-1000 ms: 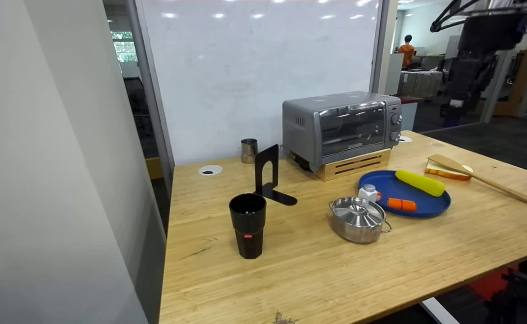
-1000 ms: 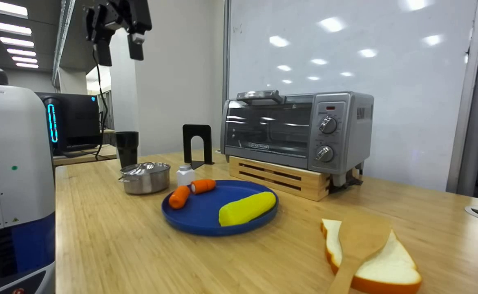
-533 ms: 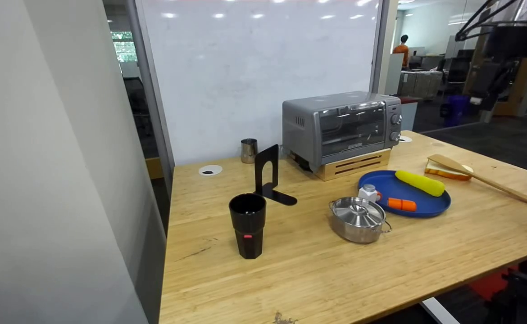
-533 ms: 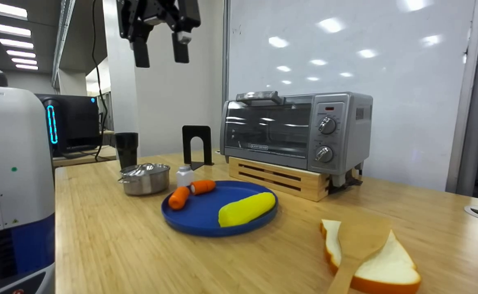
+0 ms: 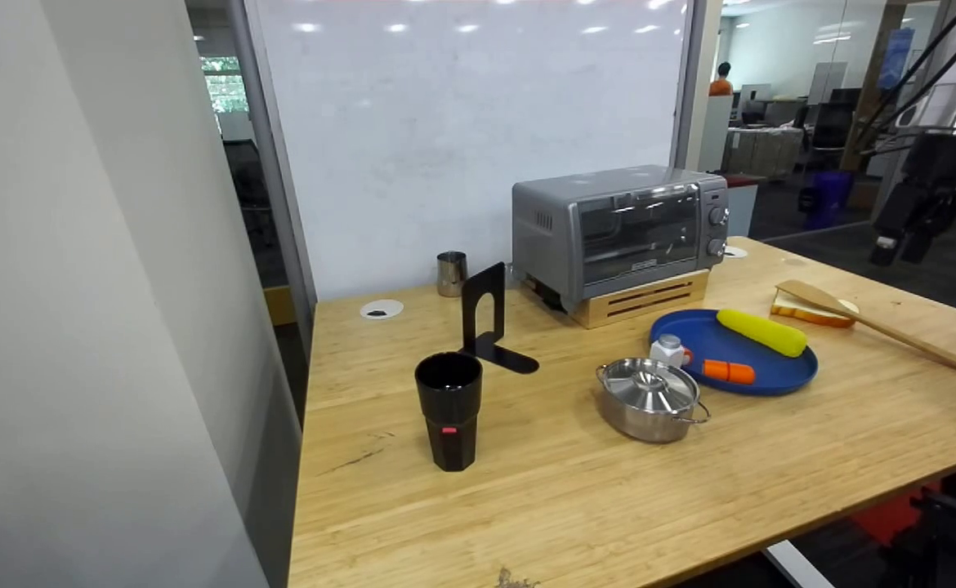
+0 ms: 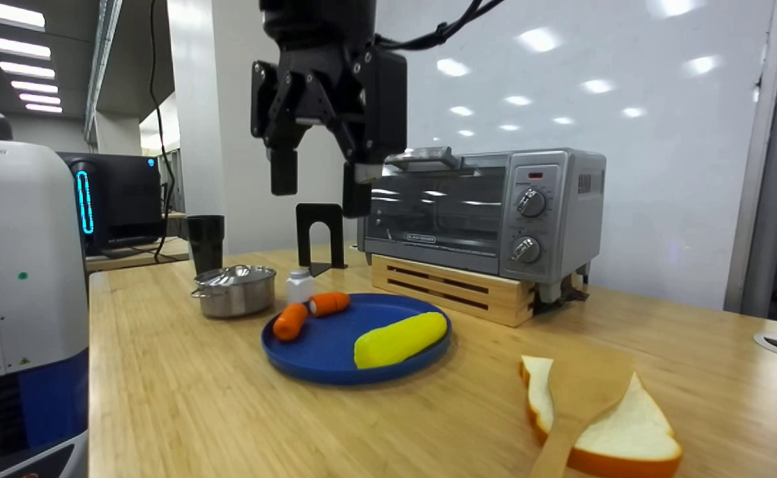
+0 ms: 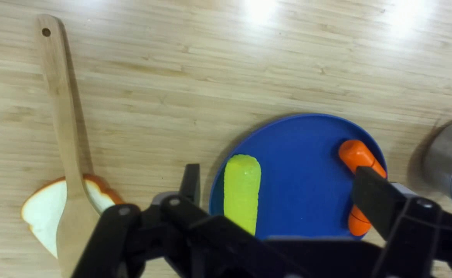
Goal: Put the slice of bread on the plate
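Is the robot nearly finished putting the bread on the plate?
Done: nothing yet; the slice of bread lies off the plate, partly under the wooden spatula. In hand: nothing; the jaws hang open and empty. Left: probably shifting the spatula, gripping the bread, lifting it and setting it on the plate's bare middle.

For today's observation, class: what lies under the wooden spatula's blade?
The slice of bread lies under the spatula blade, its pale face showing on both sides. The strip directly beneath the blade is covered, so its surface cannot be seen.
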Controlling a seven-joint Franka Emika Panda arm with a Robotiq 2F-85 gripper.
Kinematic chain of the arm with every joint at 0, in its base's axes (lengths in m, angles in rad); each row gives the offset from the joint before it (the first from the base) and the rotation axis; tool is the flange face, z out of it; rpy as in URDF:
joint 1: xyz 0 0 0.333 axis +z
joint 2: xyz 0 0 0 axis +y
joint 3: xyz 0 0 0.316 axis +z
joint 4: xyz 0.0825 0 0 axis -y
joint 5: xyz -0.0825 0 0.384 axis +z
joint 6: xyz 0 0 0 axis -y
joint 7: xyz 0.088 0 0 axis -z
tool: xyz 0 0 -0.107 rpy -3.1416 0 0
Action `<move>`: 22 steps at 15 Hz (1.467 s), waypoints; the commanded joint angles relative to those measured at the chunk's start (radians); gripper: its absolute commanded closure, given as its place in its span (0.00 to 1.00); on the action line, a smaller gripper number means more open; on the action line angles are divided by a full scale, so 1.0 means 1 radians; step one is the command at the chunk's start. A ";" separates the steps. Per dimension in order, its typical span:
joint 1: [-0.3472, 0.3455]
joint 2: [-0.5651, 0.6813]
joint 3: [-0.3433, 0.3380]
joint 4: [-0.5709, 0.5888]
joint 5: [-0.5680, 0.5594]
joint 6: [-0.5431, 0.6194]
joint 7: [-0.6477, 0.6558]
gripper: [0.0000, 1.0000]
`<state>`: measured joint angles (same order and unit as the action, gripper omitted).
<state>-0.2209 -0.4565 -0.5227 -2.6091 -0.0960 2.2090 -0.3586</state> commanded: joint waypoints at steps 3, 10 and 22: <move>-0.036 0.026 0.037 0.006 0.026 0.002 -0.017 0.00; -0.036 0.025 0.037 0.007 0.027 0.002 -0.017 0.00; -0.033 0.048 0.024 0.020 0.033 0.005 -0.036 0.00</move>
<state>-0.2216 -0.4401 -0.5198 -2.6022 -0.0912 2.2113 -0.3586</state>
